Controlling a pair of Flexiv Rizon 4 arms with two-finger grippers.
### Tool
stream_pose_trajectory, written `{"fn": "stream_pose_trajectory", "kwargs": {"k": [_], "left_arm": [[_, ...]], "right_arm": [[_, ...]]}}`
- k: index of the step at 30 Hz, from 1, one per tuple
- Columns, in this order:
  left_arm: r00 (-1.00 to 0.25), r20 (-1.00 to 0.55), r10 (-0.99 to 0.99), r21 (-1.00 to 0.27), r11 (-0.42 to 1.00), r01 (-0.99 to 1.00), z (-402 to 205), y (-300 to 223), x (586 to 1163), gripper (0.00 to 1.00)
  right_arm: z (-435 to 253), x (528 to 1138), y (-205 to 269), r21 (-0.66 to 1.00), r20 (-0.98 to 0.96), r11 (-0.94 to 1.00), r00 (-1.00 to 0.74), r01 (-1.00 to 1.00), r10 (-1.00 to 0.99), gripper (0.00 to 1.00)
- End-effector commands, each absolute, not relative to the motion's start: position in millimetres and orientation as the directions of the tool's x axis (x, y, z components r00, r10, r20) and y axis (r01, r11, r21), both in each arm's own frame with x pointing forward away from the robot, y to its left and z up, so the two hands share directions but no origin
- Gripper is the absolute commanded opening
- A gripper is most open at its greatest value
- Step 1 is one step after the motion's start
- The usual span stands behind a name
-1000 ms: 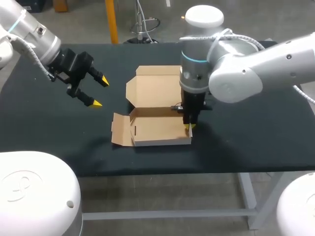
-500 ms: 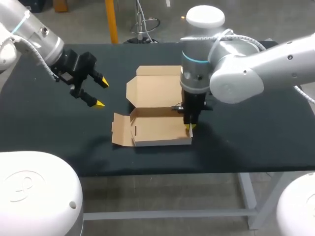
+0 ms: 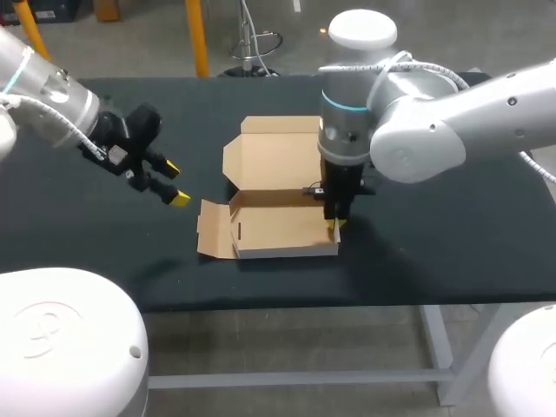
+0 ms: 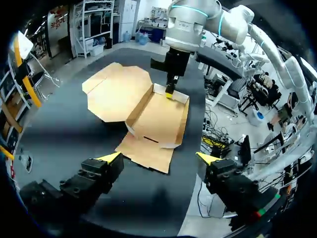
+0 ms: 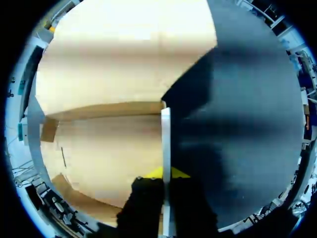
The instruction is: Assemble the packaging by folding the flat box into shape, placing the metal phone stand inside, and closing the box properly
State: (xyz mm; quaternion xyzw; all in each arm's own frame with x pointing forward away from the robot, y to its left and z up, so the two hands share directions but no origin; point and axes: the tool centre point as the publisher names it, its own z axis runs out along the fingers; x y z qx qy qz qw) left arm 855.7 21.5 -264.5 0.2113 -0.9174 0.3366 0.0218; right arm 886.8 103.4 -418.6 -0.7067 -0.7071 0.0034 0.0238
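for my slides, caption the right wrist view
Right tool pinching the upright side wall of the half-folded brown cardboard box on the black table

Place: a robotics lab is indicated.
Arms: a white-grey left arm (image 3: 52, 95) and right arm (image 3: 452, 122) are stationed at one black tabletop (image 3: 434, 248).
Pincers: the left pincer (image 3: 176, 183) and right pincer (image 3: 334, 226) are tipped yellow.

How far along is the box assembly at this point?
Done: the box is partly formed, back and front walls raised, lid lying open. In hand: the right gripper pinches the right side wall upright; the left gripper hovers open short of the flat left flap. Left: fold that flap, load the stand, not in view, close the lid.
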Motion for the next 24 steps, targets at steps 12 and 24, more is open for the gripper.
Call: {"fn": "stream_pose_trajectory", "kwargs": {"k": [12,24], "left_arm": [[-0.254,0.256,-0.933,-0.431,0.125,-0.894,-281.1,9.9,853.7,1.0],[-0.126,0.458,-0.88,-0.272,-0.003,-0.962,-298.9,32.7,887.3,1.0]], "right_arm": [[-417.8,886.6,103.5,-0.038,0.028,0.001,0.0,0.999,1.0,0.0],[-417.8,886.6,103.5,-0.038,0.028,0.001,0.0,0.999,1.0,0.0]]}}
